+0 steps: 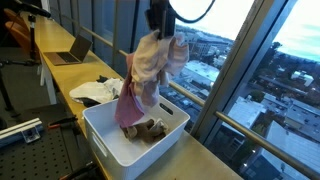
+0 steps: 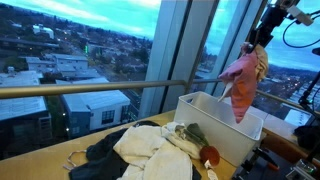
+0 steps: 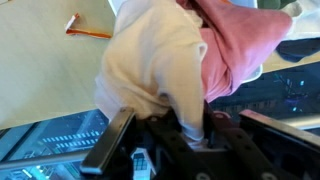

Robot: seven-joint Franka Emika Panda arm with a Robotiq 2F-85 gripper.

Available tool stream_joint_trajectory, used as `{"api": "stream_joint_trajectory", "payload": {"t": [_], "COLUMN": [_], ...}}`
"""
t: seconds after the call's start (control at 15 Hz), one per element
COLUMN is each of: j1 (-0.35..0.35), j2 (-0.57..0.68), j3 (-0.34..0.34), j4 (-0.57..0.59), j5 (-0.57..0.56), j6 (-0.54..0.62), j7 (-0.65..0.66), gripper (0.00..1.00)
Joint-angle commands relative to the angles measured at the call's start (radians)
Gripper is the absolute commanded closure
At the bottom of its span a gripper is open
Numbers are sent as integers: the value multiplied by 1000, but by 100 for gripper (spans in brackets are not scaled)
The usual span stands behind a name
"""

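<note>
Overhead, the pincer (image 1: 159, 30) pinches bunched cream-and-pink cloth (image 1: 150, 68) — fingertips buried — above the white bin (image 1: 100, 136).

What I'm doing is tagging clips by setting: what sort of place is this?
Probably an office or lab high in a tall building: tall windows overlook city rooftops, a laptop sits on a long wooden counter, and the hand holds clothes above a white bin.

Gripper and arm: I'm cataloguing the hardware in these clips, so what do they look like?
The gripper is black and blocky. In the wrist view its fingers are flat, straight bars, one catching a grey sheen, rising from a dark body. A thick black cable loops off beside it in both exterior views. The arm above shows pale, whitish segments. No markings are legible.
</note>
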Motion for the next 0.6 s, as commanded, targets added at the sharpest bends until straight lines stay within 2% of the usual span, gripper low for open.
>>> {"api": "stream_joint_trajectory", "payload": {"t": [0.0,0.33,0.53], "j1": [-3,7,44], "j2": [93,188,222], "j3": [-5,11,52], "j4": [18,67,98], "j5": [20,17,22], "j6": [53,48,40], "j7": [-86,-113,-105], "gripper": [60,25,4]}}
